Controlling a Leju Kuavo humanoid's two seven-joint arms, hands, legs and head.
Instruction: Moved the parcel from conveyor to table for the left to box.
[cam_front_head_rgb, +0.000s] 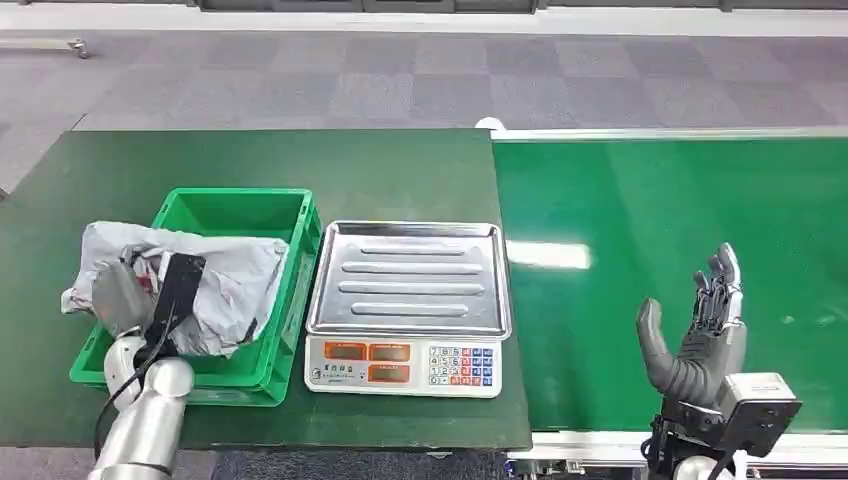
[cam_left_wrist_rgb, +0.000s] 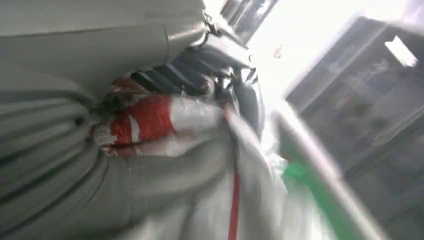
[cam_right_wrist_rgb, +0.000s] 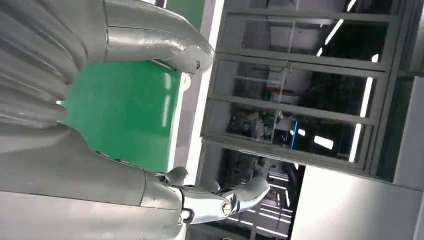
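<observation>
The parcel (cam_front_head_rgb: 225, 285), a crumpled grey poly mailer with red and white print, lies across the left rim of the green plastic crate (cam_front_head_rgb: 262, 215), part inside it and part hanging over the outer wall. My left hand (cam_front_head_rgb: 150, 295) is on top of the parcel, fingers closed into its folds; in my left wrist view the film (cam_left_wrist_rgb: 200, 165) bunches against my palm, though blur hides exactly how each finger lies. My right hand (cam_front_head_rgb: 705, 325) is raised over the conveyor belt (cam_front_head_rgb: 680, 200), thumb and fingers spread apart, holding nothing; my right wrist view confirms the fingers (cam_right_wrist_rgb: 235, 197) are apart.

Just beside the crate, on its right, stands an electronic scale (cam_front_head_rgb: 408, 300) with a bare ribbed steel pan and a keypad facing me. Crate and scale rest on a dark green table (cam_front_head_rgb: 400, 165); the brighter green belt adjoins the table's right edge, with a pale rail along its far side. Beyond both lies grey carpet-tile floor (cam_front_head_rgb: 420, 85). Glazed partitions (cam_right_wrist_rgb: 300, 100) appear in my right wrist view.
</observation>
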